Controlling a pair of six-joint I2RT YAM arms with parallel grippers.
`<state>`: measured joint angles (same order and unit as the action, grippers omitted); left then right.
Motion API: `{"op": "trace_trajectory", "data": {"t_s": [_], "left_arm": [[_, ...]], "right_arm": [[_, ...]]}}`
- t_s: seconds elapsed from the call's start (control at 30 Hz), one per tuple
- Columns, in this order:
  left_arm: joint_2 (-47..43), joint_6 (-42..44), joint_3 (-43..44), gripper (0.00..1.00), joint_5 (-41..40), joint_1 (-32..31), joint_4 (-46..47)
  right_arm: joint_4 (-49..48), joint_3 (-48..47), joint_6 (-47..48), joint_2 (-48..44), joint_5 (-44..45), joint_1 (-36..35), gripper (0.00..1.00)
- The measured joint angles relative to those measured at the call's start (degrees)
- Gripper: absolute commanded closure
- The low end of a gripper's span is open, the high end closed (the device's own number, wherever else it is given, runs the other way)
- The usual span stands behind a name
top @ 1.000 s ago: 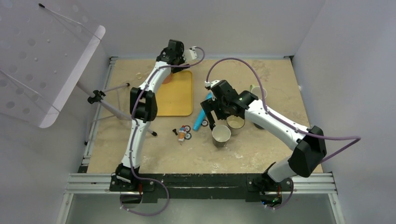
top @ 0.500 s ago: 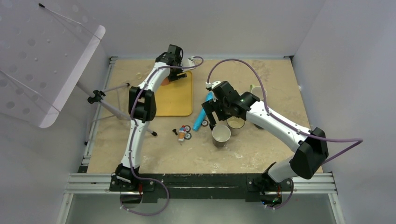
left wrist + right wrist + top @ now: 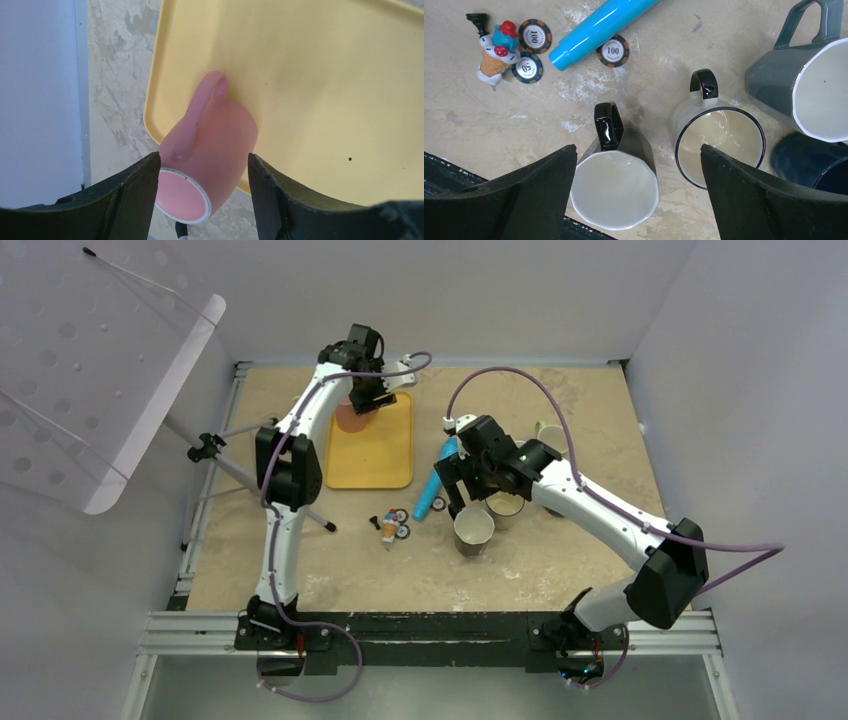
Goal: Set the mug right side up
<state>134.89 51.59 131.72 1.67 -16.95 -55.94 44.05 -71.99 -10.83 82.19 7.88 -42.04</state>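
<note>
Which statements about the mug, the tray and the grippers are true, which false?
The pink handled mug is base up at the edge of the yellow flat tray. True.
The left gripper has this mug between its fingers. True.
The right gripper holds a mug. False: it is open and empty above the black faceted mug.
The blue plastic cylinder lies on the tray. False: it lies on the table beside a poker chip.

My desk (image 3: 560, 560) worn tan | yellow tray (image 3: 385, 455) at 11 o'clock | blue tube (image 3: 432, 492) centre | chips (image 3: 401, 515), toy (image 3: 388, 531) at 7 o'clock | mugs (image 3: 474, 528) at 4 o'clock
</note>
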Motion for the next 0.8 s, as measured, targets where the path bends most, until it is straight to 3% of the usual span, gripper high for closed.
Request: {"op": "trace_trajectory", "data": {"t_s": [0.2,0.3,0.43,0.53,0.57,0.8], "left_arm": [[0.9,2.36,0.0,0.27,-0.26,-0.22,1.57],[2.34,3.87,0.31,0.32,-0.83,-0.46,3.89],[6.82,6.19,1.75,0.52,-3.43,-0.79,5.73],[8.81,7.98,1.68,0.95,-4.76,-0.92,6.19],[8.81,8.46,1.68,1.0,-5.16,-0.96,6.47],[4.33,5.95,-3.04,1.0,-1.7,-0.96,6.27]], "right_arm": [[-0.39,0.61,0.0,-0.04,-0.22,0.0,0.04],[-0.5,1.31,0.0,-0.04,-0.66,0.0,0.04],[-0.85,2.21,0.04,-0.02,-1.44,0.0,0.04],[-1.03,2.27,0.17,-0.02,-1.46,0.0,0.04],[-1.2,2.27,0.26,-0.02,-1.49,0.0,0.04],[-1.79,2.27,0.48,-0.04,-1.62,0.0,0.04]]}}
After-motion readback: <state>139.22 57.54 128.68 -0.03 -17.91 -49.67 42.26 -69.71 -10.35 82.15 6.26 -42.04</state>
